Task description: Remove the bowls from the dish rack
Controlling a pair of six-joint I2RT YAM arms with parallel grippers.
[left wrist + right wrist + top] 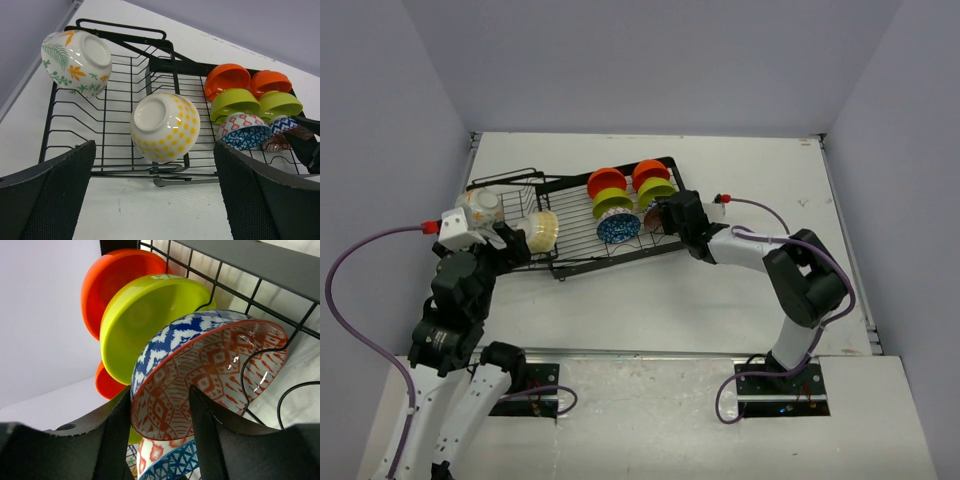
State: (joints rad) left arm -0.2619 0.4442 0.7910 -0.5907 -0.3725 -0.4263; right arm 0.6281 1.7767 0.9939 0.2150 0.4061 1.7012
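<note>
The black wire dish rack [582, 252] lies on the white table. It holds two orange bowls [606, 180], two lime green bowls [611, 199], two blue-and-red patterned bowls [618, 229], a cream bowl with yellow dots [166, 126] and a white floral bowl [76, 62]. My right gripper [160, 390] is closing and straddles the rim of a bowl that is red-patterned inside and blue-and-white outside [220, 360], one finger on each side. That bowl still stands in its slot. My left gripper [155, 200] is wide open and empty, just in front of the rack's near edge, facing the dotted bowl.
The rack [120, 75] sits at an angle toward the table's back left. Grey walls close the left, back and right. A purple cable with a red end [723, 198] lies behind the right arm. Bare table [720, 310] lies in front of the rack.
</note>
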